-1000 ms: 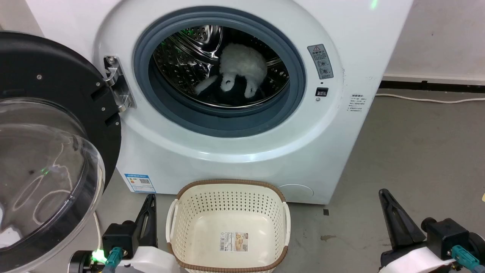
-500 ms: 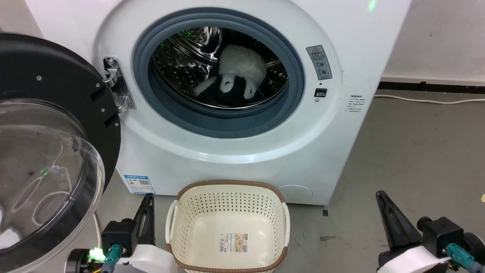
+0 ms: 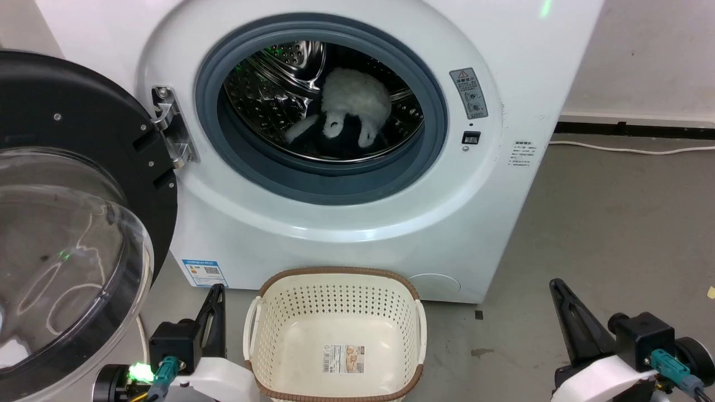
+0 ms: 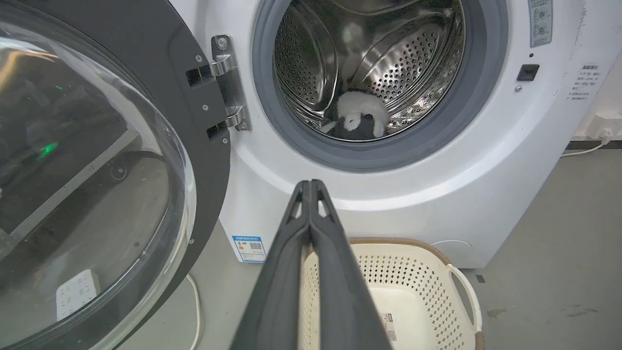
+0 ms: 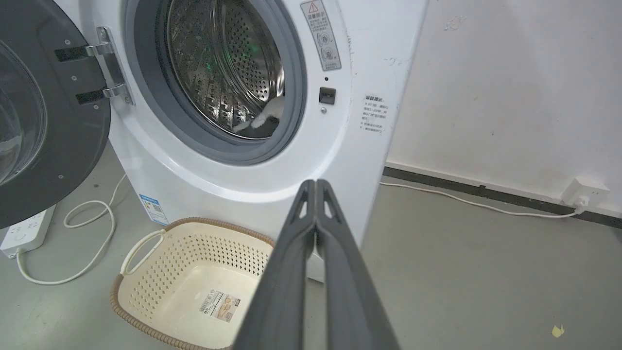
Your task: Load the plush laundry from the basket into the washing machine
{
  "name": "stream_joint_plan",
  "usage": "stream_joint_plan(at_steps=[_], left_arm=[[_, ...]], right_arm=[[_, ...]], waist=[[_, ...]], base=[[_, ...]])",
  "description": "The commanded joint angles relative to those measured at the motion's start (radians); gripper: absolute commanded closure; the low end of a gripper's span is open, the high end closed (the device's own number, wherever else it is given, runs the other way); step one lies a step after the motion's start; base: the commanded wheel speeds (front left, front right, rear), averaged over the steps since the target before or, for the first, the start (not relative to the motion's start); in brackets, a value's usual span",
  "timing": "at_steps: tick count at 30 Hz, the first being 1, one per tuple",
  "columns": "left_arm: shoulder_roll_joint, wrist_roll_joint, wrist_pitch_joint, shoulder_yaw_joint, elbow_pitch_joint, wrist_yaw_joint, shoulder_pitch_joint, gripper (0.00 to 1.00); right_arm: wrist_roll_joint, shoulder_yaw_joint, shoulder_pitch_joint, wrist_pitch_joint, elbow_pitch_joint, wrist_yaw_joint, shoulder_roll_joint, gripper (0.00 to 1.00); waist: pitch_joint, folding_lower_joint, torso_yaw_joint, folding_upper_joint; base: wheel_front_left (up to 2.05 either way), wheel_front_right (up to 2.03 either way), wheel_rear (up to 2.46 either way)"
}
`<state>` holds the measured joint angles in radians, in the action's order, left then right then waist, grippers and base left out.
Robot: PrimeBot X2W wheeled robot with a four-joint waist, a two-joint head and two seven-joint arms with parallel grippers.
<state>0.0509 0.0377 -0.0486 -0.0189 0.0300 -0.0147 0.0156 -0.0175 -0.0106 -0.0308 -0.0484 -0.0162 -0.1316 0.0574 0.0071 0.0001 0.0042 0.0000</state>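
The panda plush (image 3: 352, 111) lies inside the washing machine's steel drum (image 3: 268, 89), white body up and black limbs below; the left wrist view shows the plush (image 4: 357, 114) low in the drum too. The washing machine (image 3: 346, 223) stands with its glass door (image 3: 67, 234) swung open to the left. On the floor before it sits the cream basket (image 3: 335, 279), holding nothing but its floor sticker (image 3: 344, 358). My left gripper (image 3: 217, 293) is shut, low beside the basket's left side. My right gripper (image 3: 556, 286) is shut, low at the right over the floor.
A white cable (image 5: 68, 243) and a power strip (image 5: 24, 236) lie on the floor under the open door. Another cable (image 3: 631, 148) runs along the wall base to a socket (image 5: 585, 189) at the right. Grey floor (image 3: 614, 234) stretches to the right of the machine.
Both grippers have stayed at about the same height and the picture has shifted a little. The plush and basket stay where they were.
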Motion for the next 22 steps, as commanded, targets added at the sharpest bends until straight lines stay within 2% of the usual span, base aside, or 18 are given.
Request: stream_joint_plan(at_steps=[1,22], left_arm=[[0.0,-0.009,0.006,0.004,-0.009,0.005,-0.013,1.0],[-0.001,-0.036,0.046,0.018,-0.029,0.014,-0.015,1.0]], right_arm=[[0.004,0.003,0.014,0.005,0.004,0.001,-0.004,1.0],[0.017,0.01,0.03,0.046,0.016,0.001,-0.007,1.0]], waist=[[0.0,-0.0001,0.0,0.0],[-0.007,-0.0001,-0.004,0.0]], base=[[0.0,0.0,0.0],[0.0,0.0,0.0]])
